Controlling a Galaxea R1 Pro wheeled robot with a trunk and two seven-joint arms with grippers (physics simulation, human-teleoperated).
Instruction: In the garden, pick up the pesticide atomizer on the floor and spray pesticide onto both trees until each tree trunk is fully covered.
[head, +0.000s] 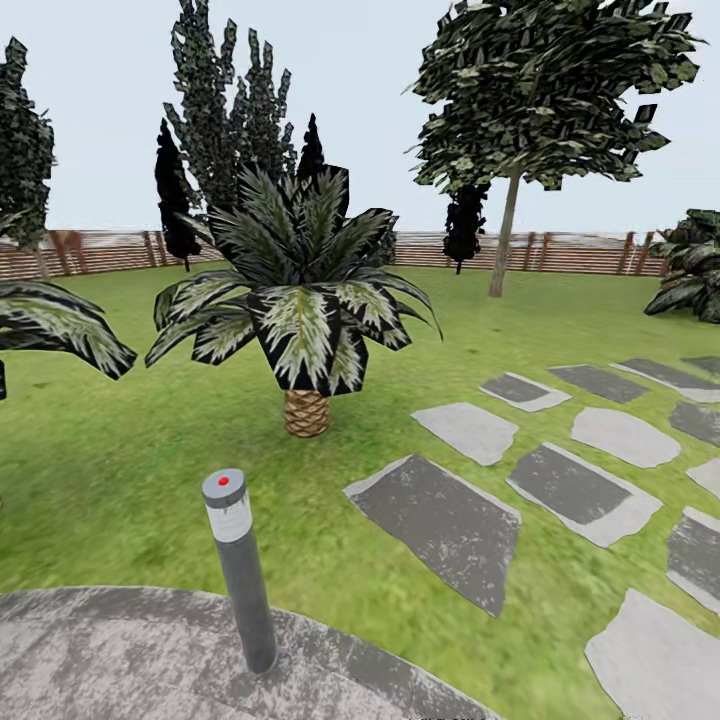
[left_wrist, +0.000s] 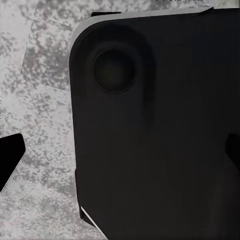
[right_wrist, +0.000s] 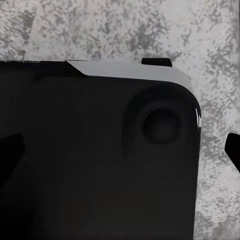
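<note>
Where the grey paving (head: 120, 650) curves along the near edge of the lawn (head: 120, 480), a grey bollard lamp (head: 240, 570) with a red dot, upright at the paving's rim. No writing or label readable anywhere. Beyond, mid-lawn, a short palm (head: 300, 310) on a scaly brown stump; toward the lawn's right edge, grey stepping slabs (head: 440, 520) in a scatter. Further back right, a thin-trunked leafy tree (head: 505, 240); dark cypress-like trees (head: 240, 120) behind the palm. Along the far edge, a brown slatted fence (head: 560, 255). Pesticide atomizer and thick-trunked trees: nowhere to be placed from these views. In both wrist views, dark robot body (left_wrist: 155, 135) over mottled grey paving; claw state cannot be told for either arm.
</note>
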